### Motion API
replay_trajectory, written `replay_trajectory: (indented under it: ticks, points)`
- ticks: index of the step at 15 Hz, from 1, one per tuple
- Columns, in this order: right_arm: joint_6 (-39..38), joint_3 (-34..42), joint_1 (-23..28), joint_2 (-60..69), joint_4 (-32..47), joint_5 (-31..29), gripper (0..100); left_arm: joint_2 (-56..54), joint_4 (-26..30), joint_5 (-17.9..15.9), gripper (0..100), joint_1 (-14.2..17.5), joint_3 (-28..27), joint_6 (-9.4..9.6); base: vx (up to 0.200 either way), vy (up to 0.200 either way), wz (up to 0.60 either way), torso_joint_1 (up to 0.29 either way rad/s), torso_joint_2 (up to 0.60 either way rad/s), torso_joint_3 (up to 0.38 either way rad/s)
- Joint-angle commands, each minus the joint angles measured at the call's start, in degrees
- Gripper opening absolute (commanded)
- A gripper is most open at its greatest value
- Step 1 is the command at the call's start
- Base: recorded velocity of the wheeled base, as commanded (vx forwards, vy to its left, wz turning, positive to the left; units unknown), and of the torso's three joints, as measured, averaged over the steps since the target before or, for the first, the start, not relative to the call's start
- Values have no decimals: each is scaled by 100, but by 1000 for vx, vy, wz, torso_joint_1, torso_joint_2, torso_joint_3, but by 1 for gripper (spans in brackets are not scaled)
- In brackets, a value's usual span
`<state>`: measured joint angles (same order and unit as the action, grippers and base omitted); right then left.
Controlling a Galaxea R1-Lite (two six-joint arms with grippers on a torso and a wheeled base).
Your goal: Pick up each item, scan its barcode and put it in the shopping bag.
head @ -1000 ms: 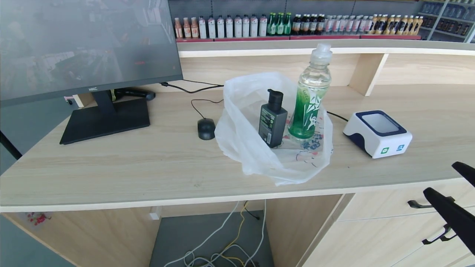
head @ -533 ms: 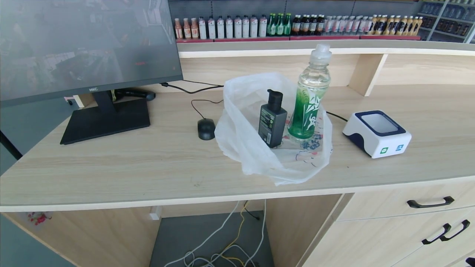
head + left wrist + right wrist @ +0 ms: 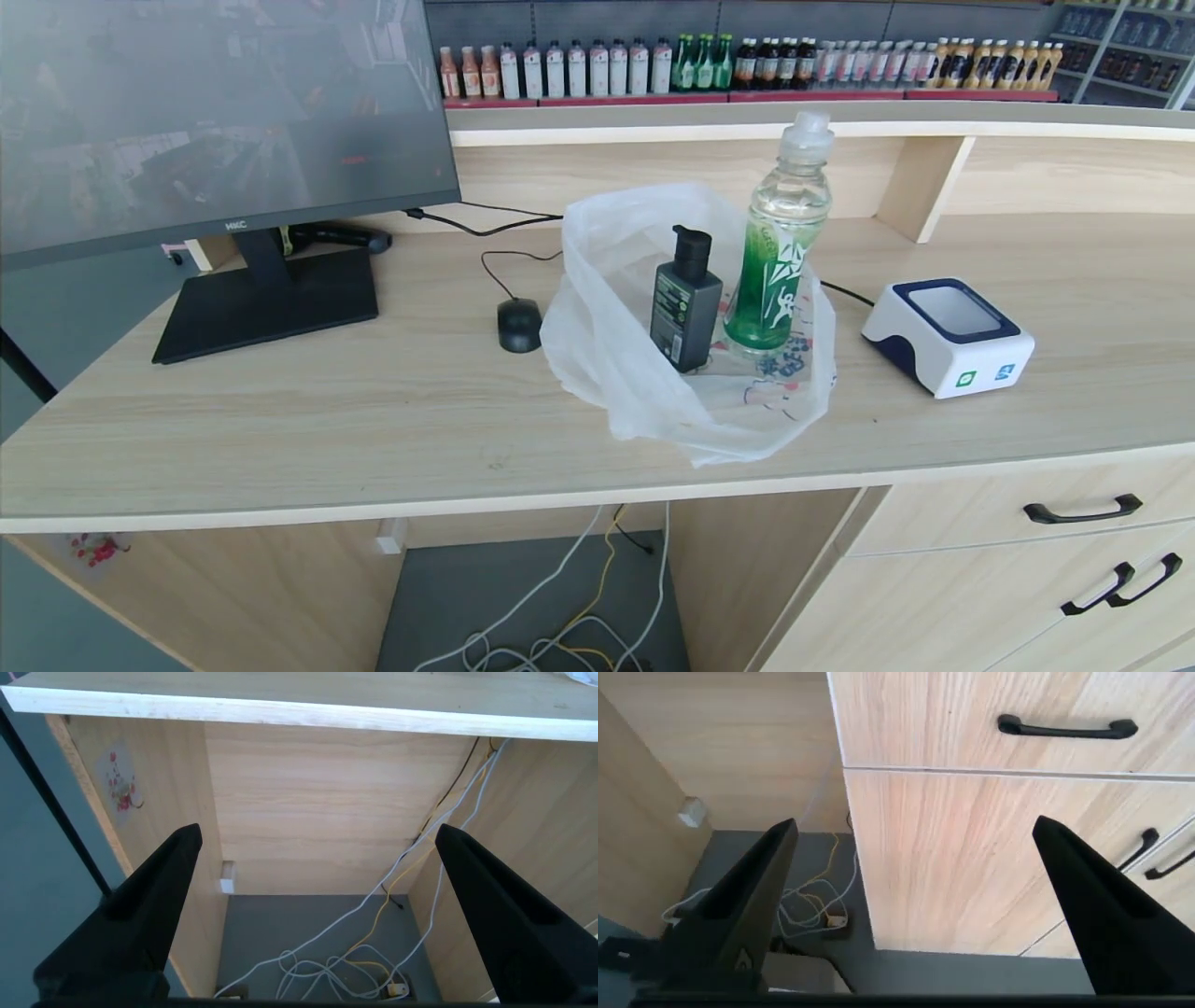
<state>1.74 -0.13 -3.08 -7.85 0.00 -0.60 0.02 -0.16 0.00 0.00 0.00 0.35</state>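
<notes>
- Head view: the bag sits open on the tabletop. Two things stand up straight inside it. One is a black bottle, and a green bottle is just beside it on the robot's right.
- The scanner sits near the bag, further to the right. I see nothing else lying out for you to pick up, so I think the job is about done.
- Left wrist view: your left pincer is wide open and holds nothing. It hangs low and looks into the gap under the tabletop edge, where wires lie on the floor. The bag is up above it, on top.
- Right wrist view: your right pincer is wide open too, and empty. It faces a drawer under the tabletop. The bag is up above it and off to the robot's left.
- If you need a bottle again, both stand tall, so a pincer must first rise over the edge and then come in from the side. The green bottle looks closer to the right arm and the black bottle closer to the left arm.
</notes>
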Motion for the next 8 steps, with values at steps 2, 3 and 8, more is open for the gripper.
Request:
replay_trajectory:
  ticks: [2, 3, 8]
  points:
    - [72, 5, 458, 337, 0, -2, 100, -2, -2, 0, 100, 0, 0, -9, 0, 0, 0, 0, 0, 0]
    - [177, 5, 414, 592, -9, -2, 100, -2, -2, 0, 100, 0, 0, -18, 0, 0, 0, 0, 0, 0]
    - [-34, 5, 264, 785, 0, -11, 100, -2, -11, 0, 100, 0, 0, 9, 0, 0, 0, 0, 0, 0]
